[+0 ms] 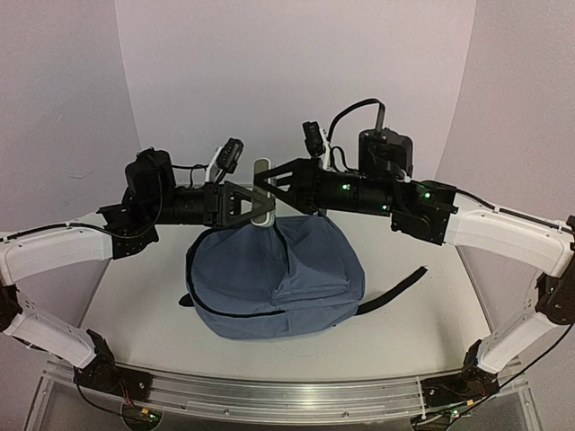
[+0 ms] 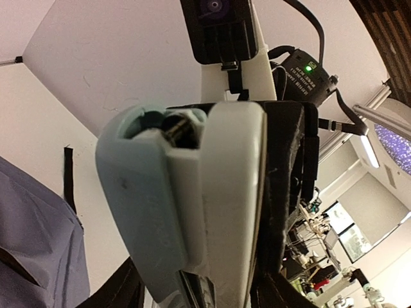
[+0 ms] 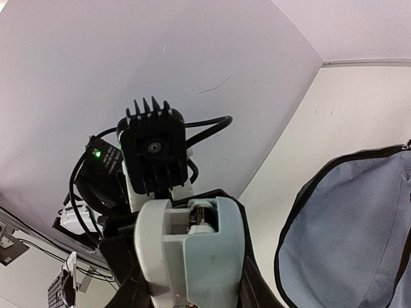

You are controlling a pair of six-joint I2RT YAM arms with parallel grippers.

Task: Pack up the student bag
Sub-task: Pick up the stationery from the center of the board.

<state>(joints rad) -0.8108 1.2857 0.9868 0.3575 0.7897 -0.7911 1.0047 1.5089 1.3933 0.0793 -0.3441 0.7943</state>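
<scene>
Top external view: the backpack (image 1: 287, 278) lies in the middle of the tabletop (image 1: 422, 328). Above its far edge, the right jaws clamp an upright pale stapler (image 1: 262, 193). The left jaws flank the stapler, but I cannot tell whether they grip it.

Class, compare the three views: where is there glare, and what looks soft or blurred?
Top external view: even light, only faint shadow by the slate-blue fabric backpack. Left wrist view: the pale blue-and-white plastic object crowds the lens and looks soft; a bright lamp glares at right. Right wrist view: evenly lit, no glare, backpack edge sharp.
</scene>
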